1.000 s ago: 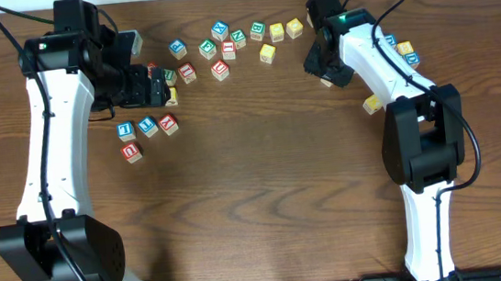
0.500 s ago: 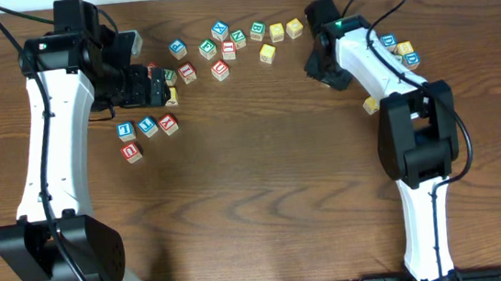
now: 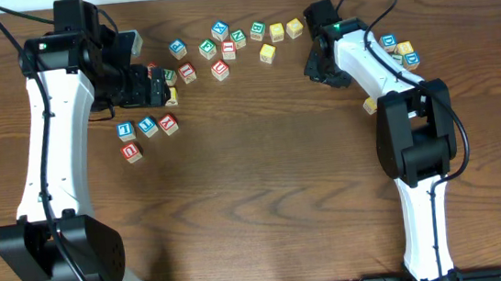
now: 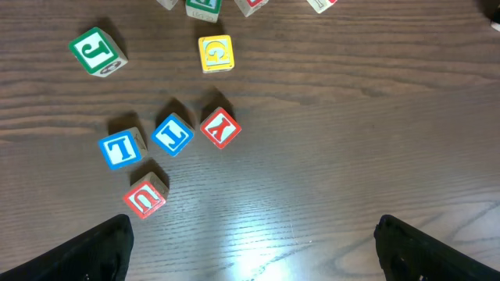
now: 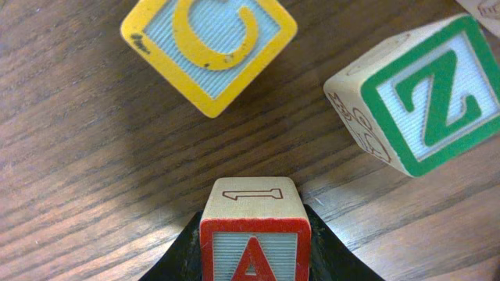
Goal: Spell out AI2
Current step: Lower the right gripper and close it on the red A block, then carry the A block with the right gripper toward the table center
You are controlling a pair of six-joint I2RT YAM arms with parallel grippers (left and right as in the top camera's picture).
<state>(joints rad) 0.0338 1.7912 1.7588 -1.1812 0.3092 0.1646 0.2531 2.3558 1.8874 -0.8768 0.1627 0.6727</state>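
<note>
**Right claw has the A**

The right claw (image 5: pixel 255 264) is clenched on the red A block (image 5: pixel 255 234), with a dark finger pressed to each side. It sits near a yellow C block (image 5: pixel 208 47) and a green Z block (image 5: pixel 422 94) on the desk (image 5: pixel 78 156). Whether the A is clear of the wood, I cannot tell. Across the way the left claw (image 4: pixel 250 250) hangs released, fingers spread wide. Under it lies a small cluster of a blue I block (image 4: pixel 172 134), a blue L block (image 4: pixel 121 148), a red Y block (image 4: pixel 220 128) and a red U block (image 4: pixel 146 195).
</note>
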